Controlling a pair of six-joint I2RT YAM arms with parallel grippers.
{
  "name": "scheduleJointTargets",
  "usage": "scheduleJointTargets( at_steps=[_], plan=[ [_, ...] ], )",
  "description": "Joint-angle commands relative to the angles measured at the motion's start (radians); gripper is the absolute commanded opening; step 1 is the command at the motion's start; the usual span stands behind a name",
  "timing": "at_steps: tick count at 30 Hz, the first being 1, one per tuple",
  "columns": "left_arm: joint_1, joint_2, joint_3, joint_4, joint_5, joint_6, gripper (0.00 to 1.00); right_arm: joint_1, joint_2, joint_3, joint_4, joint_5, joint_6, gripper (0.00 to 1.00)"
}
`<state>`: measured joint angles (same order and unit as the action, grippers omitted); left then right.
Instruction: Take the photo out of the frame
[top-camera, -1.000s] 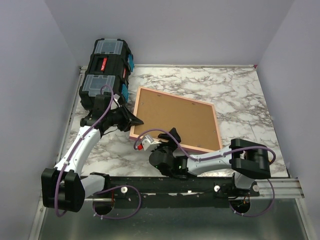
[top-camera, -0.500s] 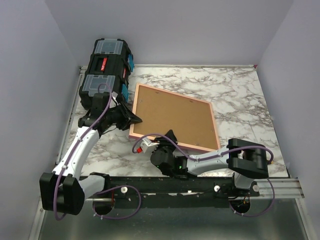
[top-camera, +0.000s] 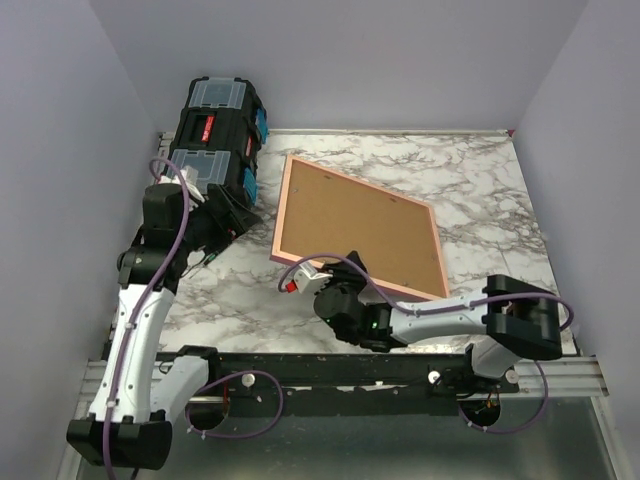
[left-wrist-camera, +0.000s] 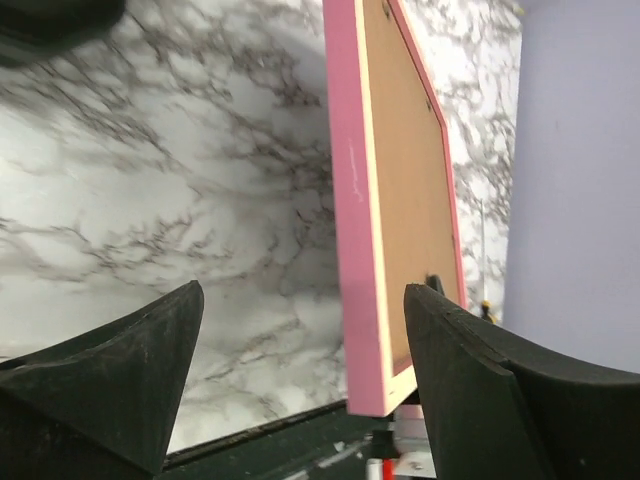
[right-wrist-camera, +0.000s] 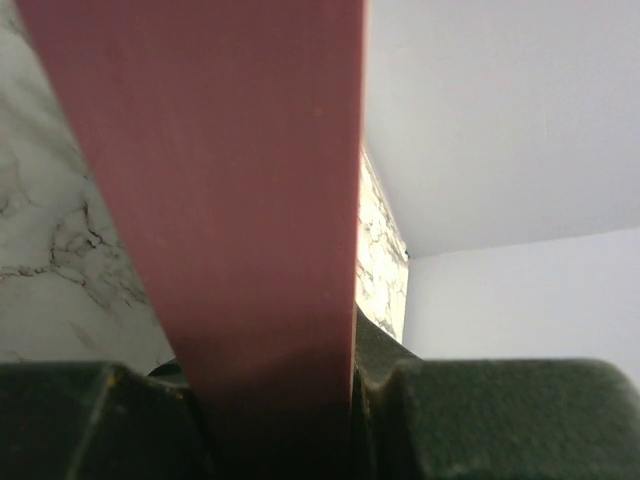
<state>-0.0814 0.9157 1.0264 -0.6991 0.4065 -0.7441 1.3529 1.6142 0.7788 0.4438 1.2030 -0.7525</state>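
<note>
The frame (top-camera: 360, 232) is held above the marble table with its cork-brown back up; its pink rim shows all round. No photo shows in any view. My right gripper (top-camera: 322, 284) is shut on the frame's near edge, close to the middle; in the right wrist view the pink edge (right-wrist-camera: 220, 200) fills the gap between the fingers (right-wrist-camera: 500, 420). My left gripper (top-camera: 234, 214) stands open to the left of the frame, clear of it. The left wrist view has the pink side (left-wrist-camera: 350, 200) standing between the spread fingertips (left-wrist-camera: 440, 340), touching neither.
A black toolbox (top-camera: 213, 135) with clear lid trays and blue latches stands at the back left, just behind the left gripper. Lilac walls close the table on three sides. Bare marble (top-camera: 480, 180) lies right of the frame.
My left gripper has opened, let go of the frame's left corner and drawn back left toward the toolbox. The right gripper has shut on the near edge, and the frame has shifted slightly right.
</note>
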Motion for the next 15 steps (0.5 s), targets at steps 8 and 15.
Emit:
scheduleJointTargets(
  at_steps=[8,15],
  plan=[
    [0.038,-0.187,0.166,-0.178,-0.241,0.189,0.84,-0.003,-0.171,0.286,-0.526,-0.101,0.3,0.01],
    [0.039,-0.217,0.166,-0.187,-0.282,0.198,0.84,-0.003,-0.228,0.583,-0.832,-0.32,0.474,0.01]
  ],
)
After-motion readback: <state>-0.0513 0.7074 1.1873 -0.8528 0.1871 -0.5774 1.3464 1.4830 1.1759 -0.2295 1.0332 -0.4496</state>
